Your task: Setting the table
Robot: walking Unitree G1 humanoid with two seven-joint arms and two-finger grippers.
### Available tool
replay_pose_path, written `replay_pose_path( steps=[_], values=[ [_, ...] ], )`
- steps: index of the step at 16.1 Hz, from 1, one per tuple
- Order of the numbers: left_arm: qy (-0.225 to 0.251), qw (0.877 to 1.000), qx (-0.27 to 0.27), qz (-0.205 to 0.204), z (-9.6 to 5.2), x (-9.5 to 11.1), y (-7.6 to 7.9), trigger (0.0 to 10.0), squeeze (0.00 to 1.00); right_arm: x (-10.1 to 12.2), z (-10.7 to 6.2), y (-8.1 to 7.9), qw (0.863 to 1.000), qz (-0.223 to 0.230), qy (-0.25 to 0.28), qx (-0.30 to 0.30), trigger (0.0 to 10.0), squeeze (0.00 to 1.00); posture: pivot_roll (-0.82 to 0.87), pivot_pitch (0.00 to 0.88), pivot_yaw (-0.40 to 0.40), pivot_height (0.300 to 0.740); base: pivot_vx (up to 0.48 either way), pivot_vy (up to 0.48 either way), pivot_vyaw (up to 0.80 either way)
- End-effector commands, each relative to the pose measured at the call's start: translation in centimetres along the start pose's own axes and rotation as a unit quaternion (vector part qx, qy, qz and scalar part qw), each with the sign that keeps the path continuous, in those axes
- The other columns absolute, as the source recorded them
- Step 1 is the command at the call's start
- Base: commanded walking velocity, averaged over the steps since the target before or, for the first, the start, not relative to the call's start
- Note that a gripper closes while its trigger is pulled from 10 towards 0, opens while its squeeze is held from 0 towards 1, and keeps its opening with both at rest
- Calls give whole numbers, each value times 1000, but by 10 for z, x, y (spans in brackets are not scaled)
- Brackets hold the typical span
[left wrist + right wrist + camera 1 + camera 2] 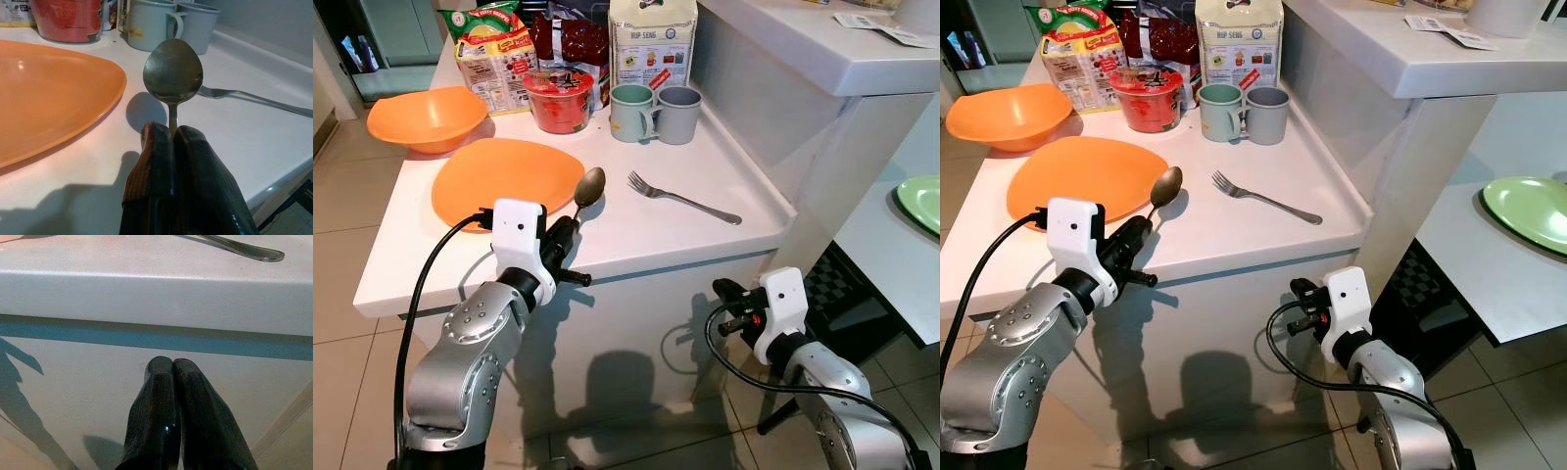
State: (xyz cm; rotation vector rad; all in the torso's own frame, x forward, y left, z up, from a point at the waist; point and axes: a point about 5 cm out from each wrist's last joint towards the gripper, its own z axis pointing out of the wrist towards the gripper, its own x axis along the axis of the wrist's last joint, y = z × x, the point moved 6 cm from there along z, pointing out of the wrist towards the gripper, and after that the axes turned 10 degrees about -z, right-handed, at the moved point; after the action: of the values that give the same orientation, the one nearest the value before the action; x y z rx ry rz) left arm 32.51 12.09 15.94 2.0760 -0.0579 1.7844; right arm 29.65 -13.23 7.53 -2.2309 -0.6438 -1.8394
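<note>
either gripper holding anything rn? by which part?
Left gripper holds the spoon by its handle, bowl pointing away. Right gripper is shut on nothing.

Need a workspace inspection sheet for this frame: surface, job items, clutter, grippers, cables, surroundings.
Surface: white counter, bare along the front edge.
Job's things: spoon held off the counter, bowl end up, beside the orange plate; fork lying flat to the right; orange bowl at back left; two mugs touching.
Clutter: food packets, red cup, box along the back.
Grippers: left gripper shut on the spoon handle; right gripper shut, empty, below the counter edge.
Cables: black cable looping off each wrist.
Surroundings: tiled floor; green plate on a side table.
</note>
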Motion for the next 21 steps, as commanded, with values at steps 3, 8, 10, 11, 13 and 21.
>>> replay_pose_path(
  steps=[3,8,10,11,13,21],
  values=[
    [4,1000,-2,11,4,1,3,0,0,-1,2,2,1000,2,-7,-5,10000,0,15,0,-1,740,0,0,0],
    [9,1000,4,8,7,2,1,0,0,-1,1,2,1000,7,-8,-9,10000,0,11,0,1,740,0,0,0],
    [11,1000,9,3,7,0,-1,0,0,-1,2,3,1000,7,-8,-10,10000,0,10,0,-2,740,0,0,0],
    [18,1000,9,-2,6,-1,-2,0,0,-2,2,3,1000,5,-8,-10,10000,0,14,0,-12,740,0,0,0],
    [18,999,26,-7,6,-7,-9,0,0,-2,5,5,1000,4,-8,-11,10000,0,21,0,-40,740,0,0,0],
    [22,999,26,1,18,-11,-7,0,0,8,23,12,1000,-9,5,-6,10000,0,21,0,-30,740,0,0,0]
  ],
)
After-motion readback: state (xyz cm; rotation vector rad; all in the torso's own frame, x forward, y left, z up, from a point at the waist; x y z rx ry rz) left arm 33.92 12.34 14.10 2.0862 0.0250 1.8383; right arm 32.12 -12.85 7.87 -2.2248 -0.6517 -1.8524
